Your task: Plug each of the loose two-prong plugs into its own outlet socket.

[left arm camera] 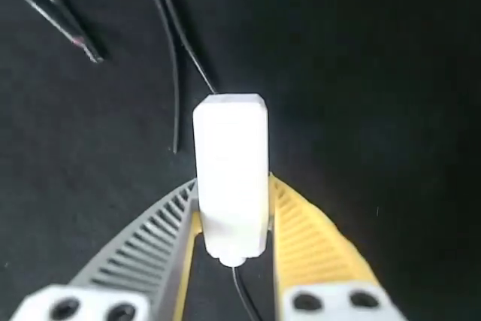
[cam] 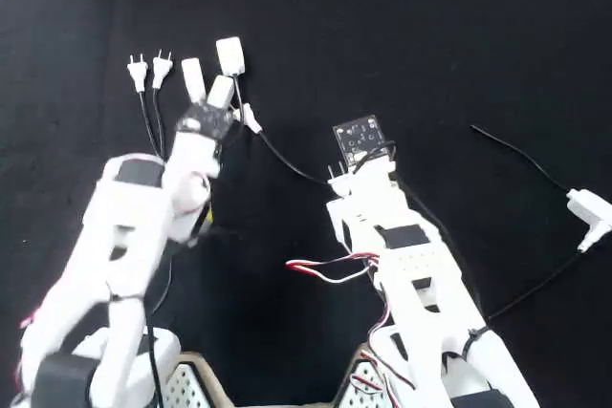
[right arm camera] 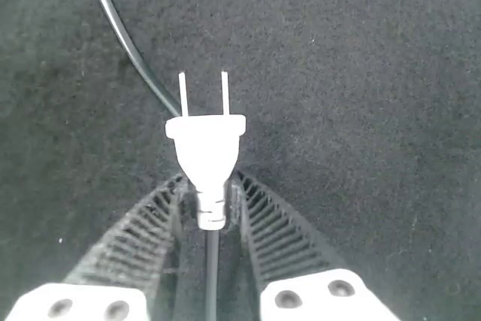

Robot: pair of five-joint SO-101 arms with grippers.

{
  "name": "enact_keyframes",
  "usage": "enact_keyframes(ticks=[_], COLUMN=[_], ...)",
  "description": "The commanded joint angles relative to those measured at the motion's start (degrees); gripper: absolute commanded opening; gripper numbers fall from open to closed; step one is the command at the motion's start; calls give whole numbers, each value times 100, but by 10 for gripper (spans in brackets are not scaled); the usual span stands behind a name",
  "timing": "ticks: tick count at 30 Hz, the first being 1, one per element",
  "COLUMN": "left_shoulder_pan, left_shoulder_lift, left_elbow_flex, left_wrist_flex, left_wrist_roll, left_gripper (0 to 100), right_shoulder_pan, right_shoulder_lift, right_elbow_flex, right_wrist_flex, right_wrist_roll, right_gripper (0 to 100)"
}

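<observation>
Left gripper [left arm camera: 233, 184] clamped on white outlet socket [left arm camera: 230, 148] toward table [cam: 459, 54] far left, its slot face hidden, right gripper [right arm camera: 210, 180] pinching two-prong plug [right arm camera: 205, 137] mid-table, black cord [right arm camera: 128, 50] cut off at frame edge.

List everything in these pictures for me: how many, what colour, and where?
loose plugs: two, white, far left of the table.
held plug: one, white, in the right end effector.
free sockets: three, white, beside the loose plugs.
held socket: one, white, in the left end effector.
connector: one, white, near the right edge; type unclear.
cables: several, black, trailing from plugs and sockets.
table: one, black cloth.
arms: two, white, near edge, each end effector shut on its piece.
</observation>
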Motion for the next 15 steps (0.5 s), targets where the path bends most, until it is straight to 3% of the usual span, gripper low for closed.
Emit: enact_keyframes(ticks=[1, 5, 15], left_shoulder_pan=[119, 347, 602], left_shoulder_lift=[-457, -501, -510], left_elbow_flex=[453, 1121, 1692], left_wrist_flex=[-193, -756, -1020], left_wrist_roll=[-484, -712, -1732], left_gripper=[30, 30, 30], right_shoulder_pan=[-70, -70, -70], right_shoulder_lift=[-145, -145, -145], right_elbow_flex=[-22, -22, -22], right_wrist_flex=[-105, -105, -105], right_wrist_roll=[-35, -35, -35], right_gripper=[11, 11, 11])
